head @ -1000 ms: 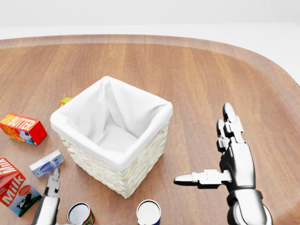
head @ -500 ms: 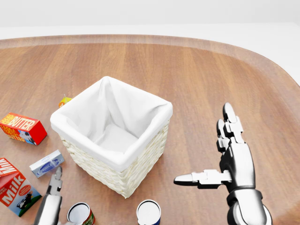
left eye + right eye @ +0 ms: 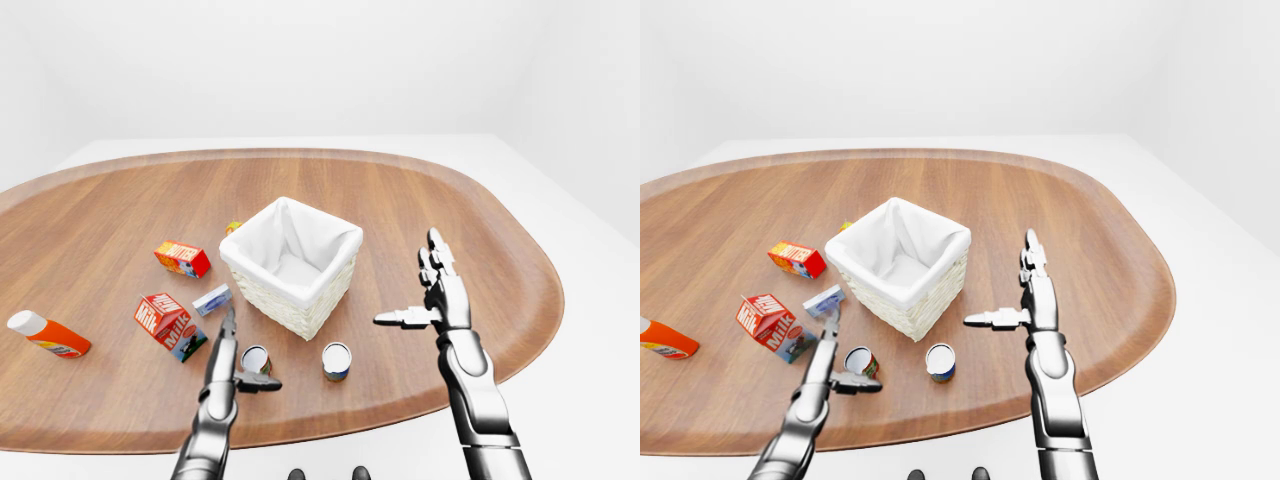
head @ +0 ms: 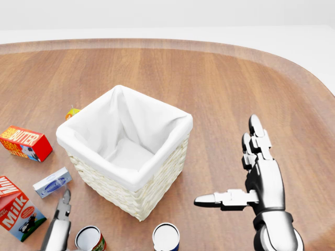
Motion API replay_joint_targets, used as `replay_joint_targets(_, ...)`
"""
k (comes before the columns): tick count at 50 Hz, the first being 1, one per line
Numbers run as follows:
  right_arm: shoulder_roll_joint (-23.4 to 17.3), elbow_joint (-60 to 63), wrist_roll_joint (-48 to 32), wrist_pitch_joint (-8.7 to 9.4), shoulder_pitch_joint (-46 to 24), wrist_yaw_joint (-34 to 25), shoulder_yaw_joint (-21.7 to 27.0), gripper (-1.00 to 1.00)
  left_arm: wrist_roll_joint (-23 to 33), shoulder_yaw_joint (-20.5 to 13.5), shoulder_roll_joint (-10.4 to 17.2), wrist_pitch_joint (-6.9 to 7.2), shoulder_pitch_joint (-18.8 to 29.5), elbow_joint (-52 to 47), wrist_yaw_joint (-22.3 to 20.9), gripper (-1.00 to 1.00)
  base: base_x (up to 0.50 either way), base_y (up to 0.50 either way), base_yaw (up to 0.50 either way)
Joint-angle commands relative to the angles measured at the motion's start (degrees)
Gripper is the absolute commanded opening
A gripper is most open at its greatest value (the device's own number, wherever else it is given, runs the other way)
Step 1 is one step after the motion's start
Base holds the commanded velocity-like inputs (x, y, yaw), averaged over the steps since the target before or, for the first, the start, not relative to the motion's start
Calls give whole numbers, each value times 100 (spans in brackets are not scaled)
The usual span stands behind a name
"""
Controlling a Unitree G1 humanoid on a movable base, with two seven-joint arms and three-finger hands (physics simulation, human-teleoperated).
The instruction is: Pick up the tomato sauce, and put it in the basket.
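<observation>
The tomato sauce can [image 3: 256, 359], red-labelled with a pale lid, stands upright on the wooden table, below and left of the basket; it also shows in the head view [image 4: 90, 238]. The wicker basket [image 3: 300, 305] with a white liner stands mid-table and holds nothing I can see. My left hand [image 3: 245, 352] is open just left of the can, fingers pointing up the view and thumb stretched across below the can; I cannot tell whether it touches. My right hand [image 3: 410, 285] is open and empty to the right of the basket, above the table.
A blue-labelled can [image 3: 336, 361] stands right of the tomato sauce. A milk carton [image 3: 170, 325], a small blue-white box [image 3: 212, 299], a butter box [image 3: 182, 258] and an orange bottle [image 3: 45, 335] lie at the left. A small yellow-red item [image 3: 232, 227] sits behind the basket.
In the head view my left hand has slid a little toward the bottom edge. The right hand, the cans and the basket have not moved.
</observation>
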State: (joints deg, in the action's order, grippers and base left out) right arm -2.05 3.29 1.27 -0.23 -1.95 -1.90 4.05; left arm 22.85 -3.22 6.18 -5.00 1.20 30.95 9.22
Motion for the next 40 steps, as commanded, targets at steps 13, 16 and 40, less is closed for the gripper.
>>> replay_joint_targets(13,1,-47,-9,-21,-20,5,1,100,-105,2,71,0,224,638,111,100,0,0,0)
replay_joint_targets(16,4,-54,-16,-52,-1,2,-10,100,-116,-3,77,0,221,645,115,100,0,0,0)
replay_joint_targets(40,3,-94,-18,-79,-8,4,-11,100,-126,-20,84,0,236,562,92,100,0,0,0)
